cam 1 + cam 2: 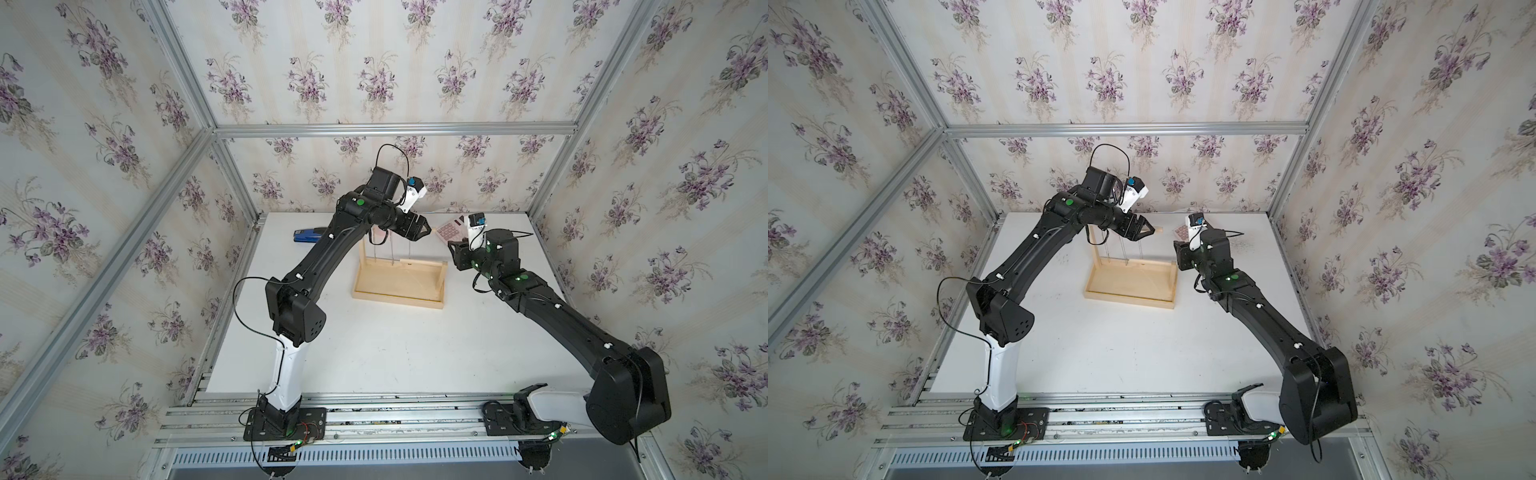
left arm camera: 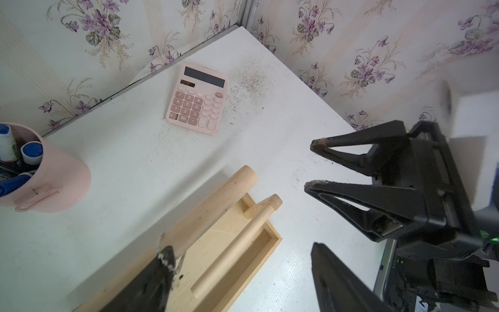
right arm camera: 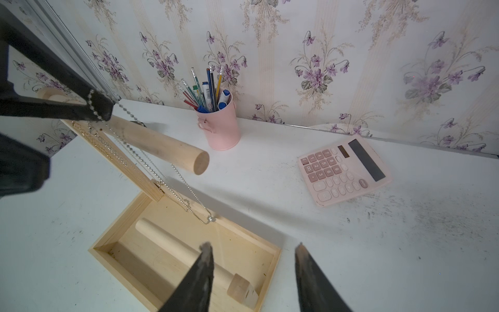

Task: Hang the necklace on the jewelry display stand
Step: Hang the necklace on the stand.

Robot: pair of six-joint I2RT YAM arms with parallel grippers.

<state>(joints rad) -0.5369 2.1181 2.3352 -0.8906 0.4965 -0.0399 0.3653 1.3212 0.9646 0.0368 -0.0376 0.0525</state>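
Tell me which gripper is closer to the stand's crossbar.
Left. The left gripper is right at the crossbar, one finger over it with the necklace draped across. The right gripper hangs open beyond the bar's end, apart from it.

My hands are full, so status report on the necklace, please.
Left claw open, right claw open, empty. Necklace chain looped over left fingertip at the crossbar. Calculator well aside.

Both top views: high over the table's front edge, looking down on the whole cell. Wrist views: close, oblique, facing the back wall; both share the jewelry display stand and calculator.
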